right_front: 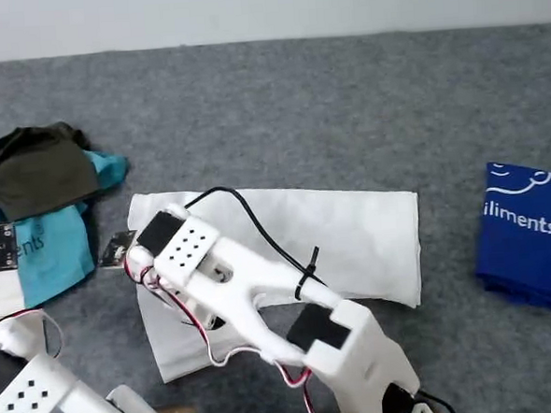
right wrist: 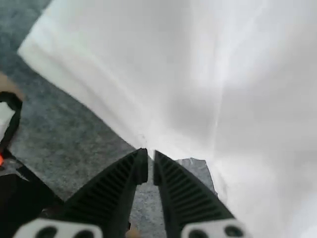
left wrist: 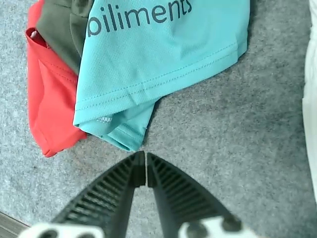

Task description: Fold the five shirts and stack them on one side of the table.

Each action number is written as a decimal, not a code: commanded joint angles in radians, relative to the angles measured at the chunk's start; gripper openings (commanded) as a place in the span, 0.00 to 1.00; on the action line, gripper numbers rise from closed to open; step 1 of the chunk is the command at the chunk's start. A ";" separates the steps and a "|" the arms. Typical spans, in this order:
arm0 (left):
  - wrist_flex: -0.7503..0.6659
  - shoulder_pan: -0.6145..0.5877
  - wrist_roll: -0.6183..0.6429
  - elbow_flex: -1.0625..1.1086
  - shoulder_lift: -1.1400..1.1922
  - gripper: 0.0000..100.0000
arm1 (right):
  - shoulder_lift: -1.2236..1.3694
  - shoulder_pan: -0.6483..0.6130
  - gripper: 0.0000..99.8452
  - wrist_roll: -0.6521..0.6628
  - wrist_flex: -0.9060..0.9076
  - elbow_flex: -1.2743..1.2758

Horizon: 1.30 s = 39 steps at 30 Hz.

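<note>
Basically white shirt (right_front: pixel 352 230) lies spread on counter (right_front: pixel 344 99); prob. soft, light, floppy, so pinch a hem corner. Right end effector (right wrist: pixel 147 166) closed, empty, at its hem; left end effector (left wrist: pixel 146 168) closed too, near teal shirt.

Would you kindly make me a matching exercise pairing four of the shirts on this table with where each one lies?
1 white shirt
2 blue shirt
3 teal shirt
4 red shirt

A alone, apart from the other shirts
B partly covered by two other shirts
C laid out, right gripper over its edge
D dark lettering, overlapping another shirt

Pairs: 1-C, 2-A, 3-D, 4-B
</note>
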 commanded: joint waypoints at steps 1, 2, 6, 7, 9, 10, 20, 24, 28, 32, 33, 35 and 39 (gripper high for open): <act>-0.031 -0.003 -0.005 -0.005 -0.012 0.02 | -0.108 -0.058 0.17 0.000 0.044 0.061; -0.029 -0.003 -0.005 -0.005 -0.012 0.02 | -0.119 -0.076 0.20 0.000 0.042 0.089; -0.029 -0.003 -0.005 -0.005 -0.014 0.02 | -0.151 -0.142 0.23 -0.002 0.022 0.181; -0.029 -0.003 -0.005 -0.005 -0.015 0.02 | -0.159 -0.147 0.23 -0.002 0.010 0.198; -0.031 -0.003 -0.005 -0.005 -0.015 0.02 | -0.185 -0.145 0.23 -0.002 -0.038 0.238; -0.031 -0.003 -0.005 -0.005 -0.015 0.02 | -0.200 -0.145 0.23 0.000 -0.067 0.261; -0.032 -0.003 -0.005 -0.005 -0.012 0.02 | -0.246 -0.170 0.23 0.046 -0.317 0.400; -0.029 -0.003 -0.005 0.002 -0.014 0.02 | -0.216 -0.208 0.23 0.041 -0.344 0.399; -0.032 -0.003 -0.005 0.027 -0.015 0.02 | -0.130 -0.232 0.23 0.041 -0.348 0.396; -0.028 -0.003 -0.005 0.027 -0.017 0.02 | -0.065 -0.232 0.23 0.041 -0.394 0.396; -0.028 -0.003 -0.005 0.025 -0.017 0.02 | -0.053 -0.226 0.23 0.041 -0.404 0.396; -0.028 -0.003 -0.005 0.022 -0.017 0.02 | -0.033 -0.219 0.23 0.041 -0.417 0.396; -0.028 -0.003 -0.005 0.021 -0.017 0.02 | -0.010 -0.217 0.13 0.048 -0.441 0.396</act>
